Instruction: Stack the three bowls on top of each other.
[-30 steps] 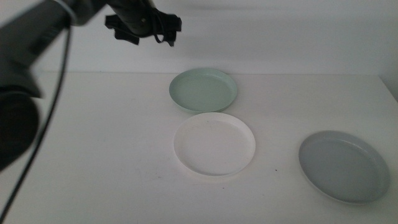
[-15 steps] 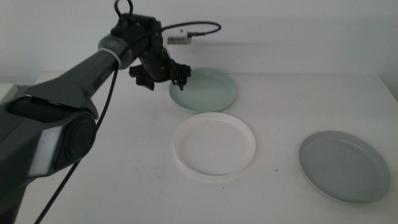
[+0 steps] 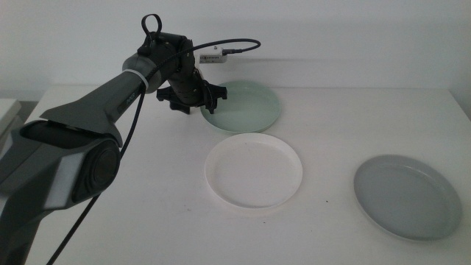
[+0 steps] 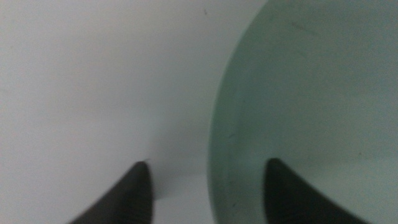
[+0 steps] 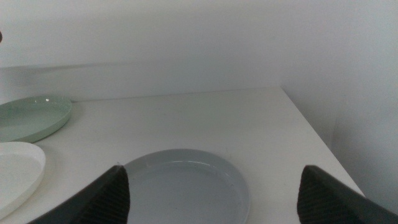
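Observation:
The mint green bowl (image 3: 244, 106) sits at the back of the table, the white bowl (image 3: 254, 170) in front of it, and the grey bowl (image 3: 407, 196) at the right front. My left gripper (image 3: 205, 105) is open at the green bowl's left rim. In the left wrist view its jaws straddle that rim (image 4: 219, 155), one outside, one over the bowl's inside. My right gripper (image 5: 211, 186) is open and out of the middle view. Its wrist view shows the grey bowl (image 5: 180, 183) close before it, with the white bowl (image 5: 15, 171) and green bowl (image 5: 31, 115) at the left edge.
The left arm (image 3: 88, 125) reaches in from the left with a cable looping above it. The table's back edge meets a white wall. The right table edge (image 5: 317, 143) lies just beyond the grey bowl.
My left gripper came down from high above the table to the green bowl's left rim. The bowls have not moved.

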Motion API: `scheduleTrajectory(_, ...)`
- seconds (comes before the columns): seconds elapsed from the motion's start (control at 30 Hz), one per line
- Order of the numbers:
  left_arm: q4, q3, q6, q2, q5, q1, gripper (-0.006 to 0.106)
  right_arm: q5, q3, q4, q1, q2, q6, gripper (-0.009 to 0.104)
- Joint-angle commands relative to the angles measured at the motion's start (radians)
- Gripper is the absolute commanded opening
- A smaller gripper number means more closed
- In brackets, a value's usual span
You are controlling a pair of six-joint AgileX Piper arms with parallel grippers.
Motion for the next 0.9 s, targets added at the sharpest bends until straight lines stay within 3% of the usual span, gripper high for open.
scheduleTrajectory(0.0,-0.036,-0.001,-0.015,0.017,-0.001,0.000,0.051,-0.008,0.004,-0.006,-0.008,-0.004,0.000,0.093)
scheduleTrajectory(0.23,-0.036,-0.002,-0.015,0.017,0.002,0.000,-0.002,-0.008,0.004,-0.006,-0.008,-0.004,0.000,0.093)
scheduleTrajectory(0.77,-0.013,-0.073,0.024,-0.147,-0.035,0.000,-0.002,-0.008,0.004,-0.006,-0.008,-0.004,0.000,0.093)
scheduleTrajectory(0.87,-0.051,-0.055,0.068,-0.204,-0.021,-0.007,-0.002,-0.008,0.004,-0.006,-0.008,-0.004,0.000,0.093)
